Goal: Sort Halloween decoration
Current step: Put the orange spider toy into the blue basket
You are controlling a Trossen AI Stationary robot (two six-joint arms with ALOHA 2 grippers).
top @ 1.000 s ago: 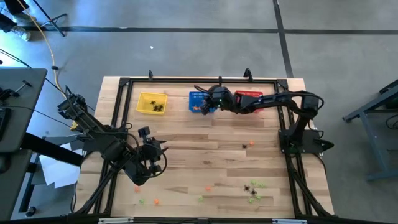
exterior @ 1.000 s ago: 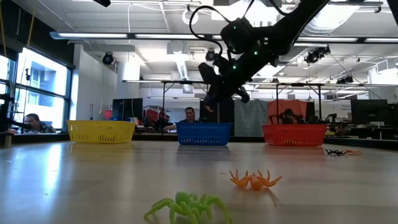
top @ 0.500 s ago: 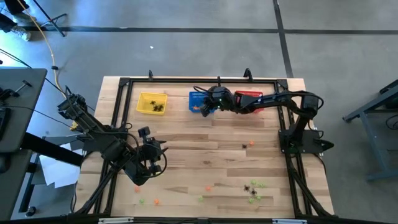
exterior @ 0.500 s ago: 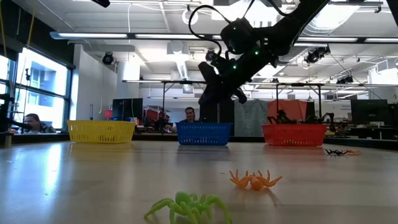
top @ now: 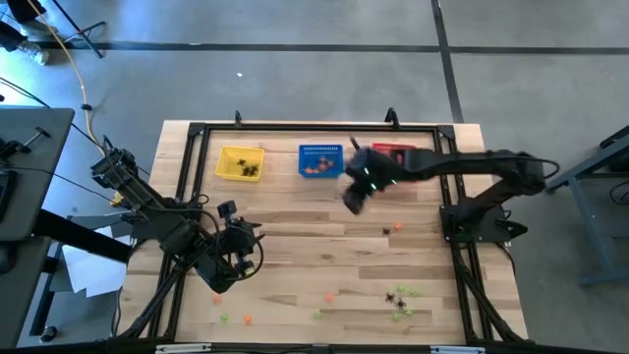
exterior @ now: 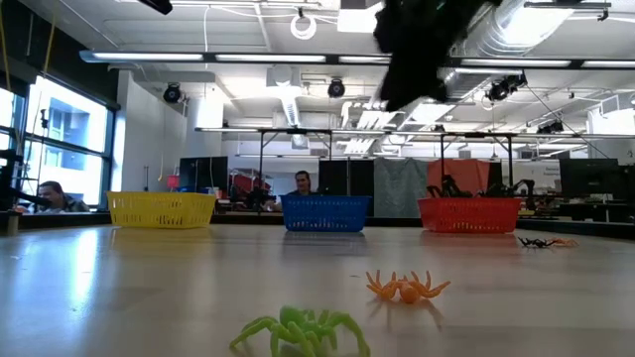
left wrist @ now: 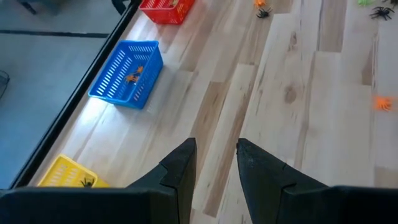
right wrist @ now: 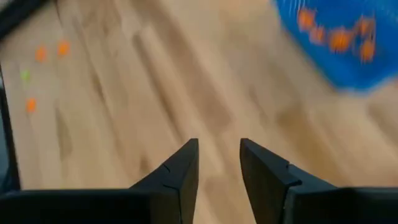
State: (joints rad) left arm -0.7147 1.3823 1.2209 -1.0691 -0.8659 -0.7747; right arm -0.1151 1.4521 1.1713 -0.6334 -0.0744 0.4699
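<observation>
The Halloween decoration lies scattered over the near half of the wooden table: a black and light green cluster (top: 400, 298), orange pieces (top: 329, 295) (top: 398, 226), and a green spider (exterior: 301, 330) beside an orange one (exterior: 407, 288). My right gripper (top: 352, 197) hangs open above bare wood, near the blue basket (top: 320, 159), with nothing between its fingers (right wrist: 180, 171). That basket (right wrist: 336, 43) holds orange trinkets. My left gripper (top: 251, 241) waits open over the table's left part, also empty (left wrist: 216, 162).
A yellow basket (top: 241, 162) with black trinkets, the blue basket and a red basket (top: 395, 152) stand in a row along the far edge. A black frame (top: 295, 127) runs around the table. People sit in the room behind (exterior: 301, 185).
My right gripper has left the spot above the blue basket, rising and swinging toward the table's near edge and a little to the right; it tipped away from vertical as it went. The left arm has kept still.
</observation>
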